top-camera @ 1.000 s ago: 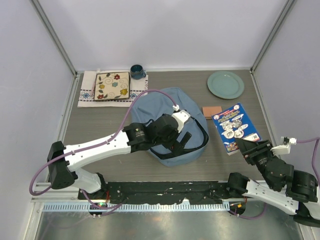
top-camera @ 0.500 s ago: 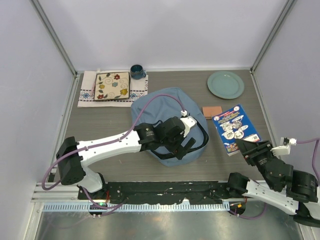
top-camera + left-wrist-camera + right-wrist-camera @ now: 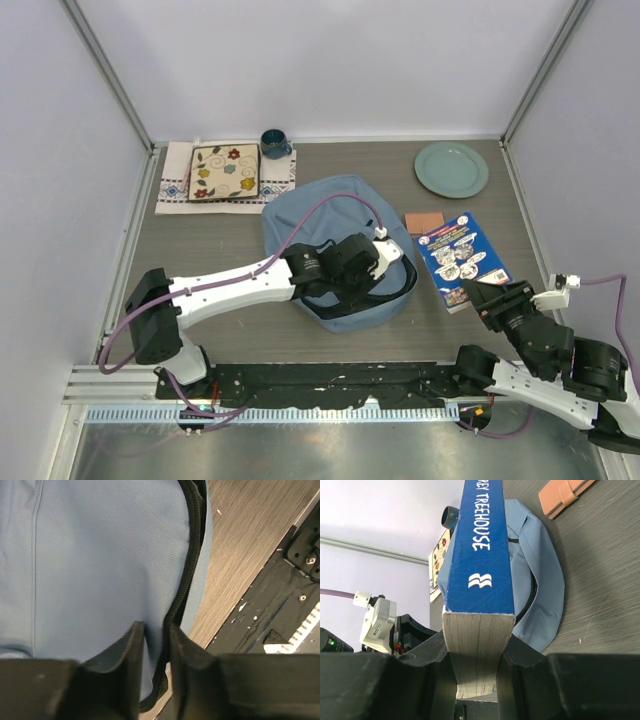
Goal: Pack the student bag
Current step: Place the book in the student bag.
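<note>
The student bag (image 3: 330,212) is a soft dusty-blue backpack lying flat mid-table, black straps at its near right side. My left gripper (image 3: 368,288) is at the bag's near right edge. In the left wrist view its jaws (image 3: 156,632) are closed on the bag's fabric (image 3: 100,555) beside the dark zipper (image 3: 187,575). My right gripper (image 3: 478,293) is shut on the near end of a blue picture book (image 3: 462,255), right of the bag. In the right wrist view the book (image 3: 482,545) is held between the fingers (image 3: 476,655), spine toward the camera, with the bag (image 3: 540,580) behind it.
A brown wallet (image 3: 424,222) lies between bag and book. A green plate (image 3: 452,168) sits at the back right. At the back left are a dark mug (image 3: 274,143) and a flowered square board (image 3: 225,172) on an embroidered cloth (image 3: 175,185).
My left arm slid right along the bag's near side and its jaws closed on the zipper edge. The right gripper shifted the book slightly left.
</note>
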`<action>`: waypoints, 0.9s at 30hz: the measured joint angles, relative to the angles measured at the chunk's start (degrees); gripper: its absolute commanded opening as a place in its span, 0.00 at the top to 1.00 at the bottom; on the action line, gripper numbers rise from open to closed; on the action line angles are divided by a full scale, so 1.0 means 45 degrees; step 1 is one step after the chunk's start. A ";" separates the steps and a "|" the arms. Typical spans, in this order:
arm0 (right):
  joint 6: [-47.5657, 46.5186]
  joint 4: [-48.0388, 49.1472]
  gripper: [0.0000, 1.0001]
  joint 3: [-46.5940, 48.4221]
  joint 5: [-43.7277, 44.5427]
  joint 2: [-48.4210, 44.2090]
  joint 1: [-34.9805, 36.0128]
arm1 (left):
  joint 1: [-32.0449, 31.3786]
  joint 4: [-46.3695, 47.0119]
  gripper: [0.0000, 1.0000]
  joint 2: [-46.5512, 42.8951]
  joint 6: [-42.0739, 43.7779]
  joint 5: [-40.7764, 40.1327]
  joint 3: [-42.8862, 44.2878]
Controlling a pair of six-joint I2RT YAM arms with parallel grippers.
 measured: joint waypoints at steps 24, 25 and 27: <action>0.0505 0.0481 0.99 -0.0840 -0.1001 0.0296 -0.0058 | 0.0491 0.1681 1.00 -0.3517 -0.0845 -0.2691 -0.1885; 0.0486 0.0466 0.99 -0.0826 -0.1044 0.0267 -0.0063 | 0.0588 0.1758 1.00 -0.3657 -0.0991 -0.2812 -0.1928; 0.0476 0.0262 0.99 -0.0675 -0.1132 0.0219 -0.0063 | 0.0733 0.1870 1.00 -0.3808 -0.1321 -0.2973 -0.1948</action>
